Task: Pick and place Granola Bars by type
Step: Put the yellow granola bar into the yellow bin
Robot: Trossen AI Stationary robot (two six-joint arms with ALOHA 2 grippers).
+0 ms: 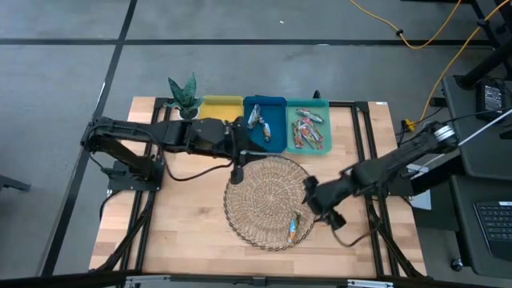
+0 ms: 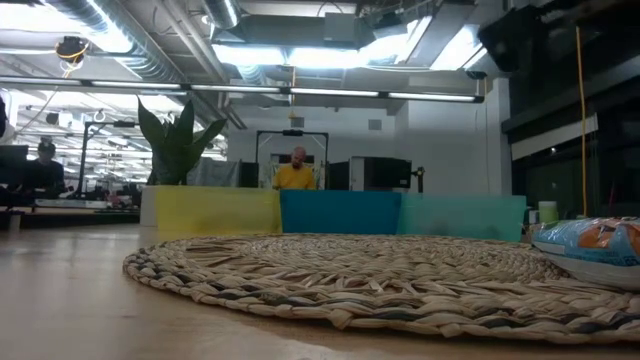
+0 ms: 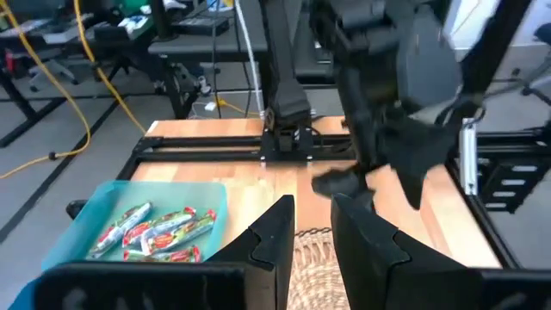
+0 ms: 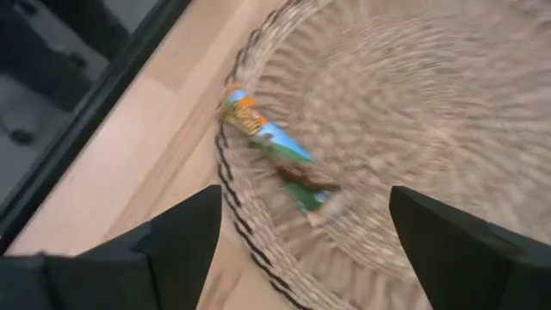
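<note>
Hovering over the woven mat's [image 1: 268,200] right edge on the bench [image 1: 184,232], right gripper [image 4: 301,226] with jaws spread wide, one granola bar [image 4: 277,153] lying on the mat rim just ahead, untouched. Waiting by the blue tray [image 1: 265,122], left gripper [image 3: 312,226], jaws nearly together, holding nothing. More bars [image 1: 308,128] inside teal tray [image 1: 322,108]

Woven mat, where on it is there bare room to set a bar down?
Most of the woven mat is bare, from its middle to the rim facing the trays. The one bar lies by the near rim, under the open right gripper; that corner is crowded.
</note>
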